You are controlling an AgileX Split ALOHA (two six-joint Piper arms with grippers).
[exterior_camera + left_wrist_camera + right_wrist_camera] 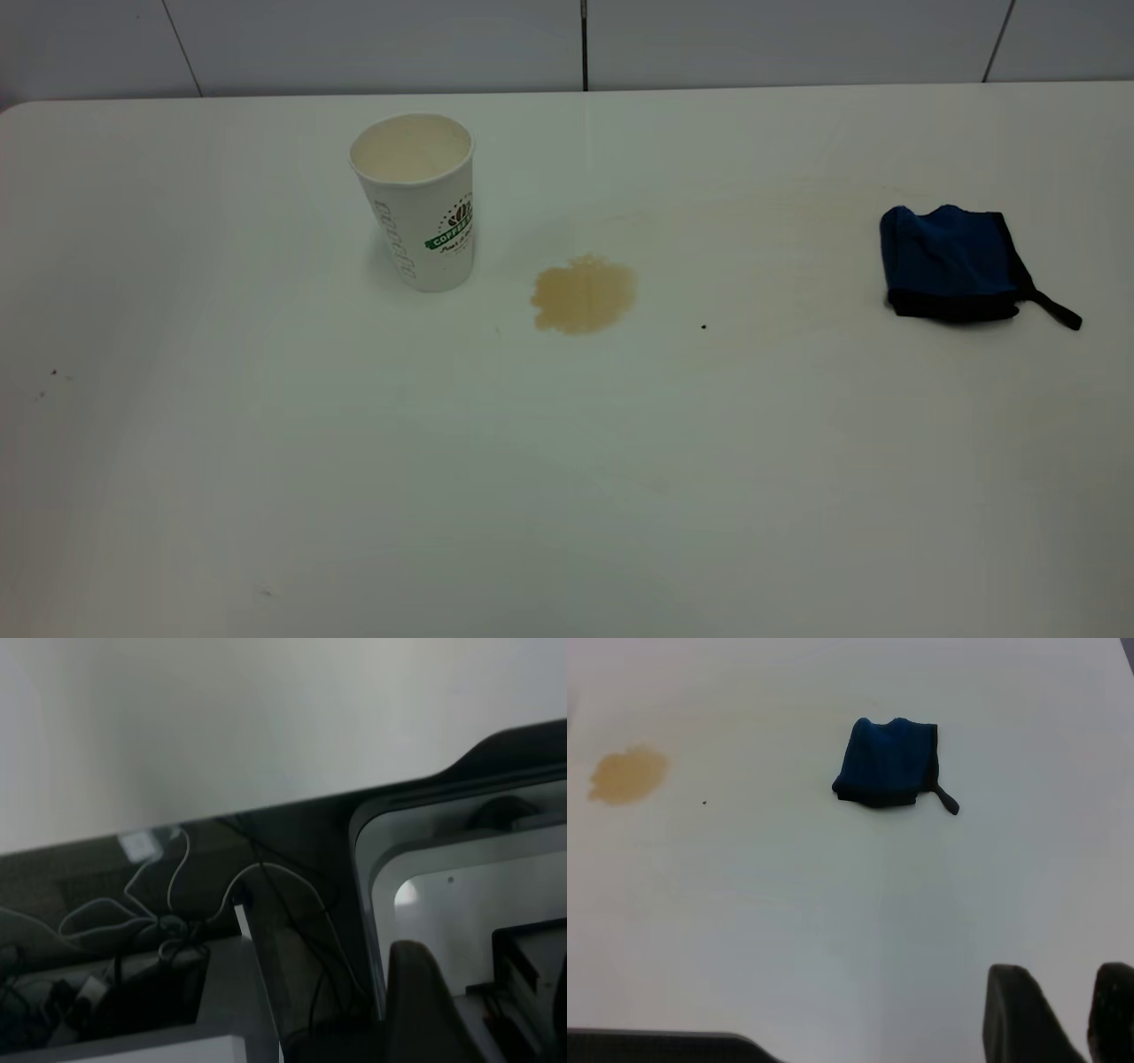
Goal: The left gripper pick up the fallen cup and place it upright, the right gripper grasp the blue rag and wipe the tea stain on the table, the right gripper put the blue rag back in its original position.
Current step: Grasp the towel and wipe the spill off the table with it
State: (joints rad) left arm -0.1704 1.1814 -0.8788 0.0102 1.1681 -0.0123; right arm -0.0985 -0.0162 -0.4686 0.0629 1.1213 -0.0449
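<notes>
The cup (418,202) stands upright on the white table (567,496), left of centre, mouth up. Just to its right lies the light brown tea stain (584,295), also visible in the right wrist view as the tea stain (627,774). The blue rag (952,263) lies crumpled at the far right with its strap trailing; in the right wrist view the blue rag (887,773) is well ahead of my right gripper (1063,973), which is part open and empty. My left gripper (487,974) is open and empty, looking past a table edge. Neither arm shows in the exterior view.
A faint tan smear (797,239) runs between the stain and the rag, with a dark speck (703,327) below it. A grey panelled wall (585,44) stands behind the table's far edge. The left wrist view shows cables (159,921) and white frames below the table.
</notes>
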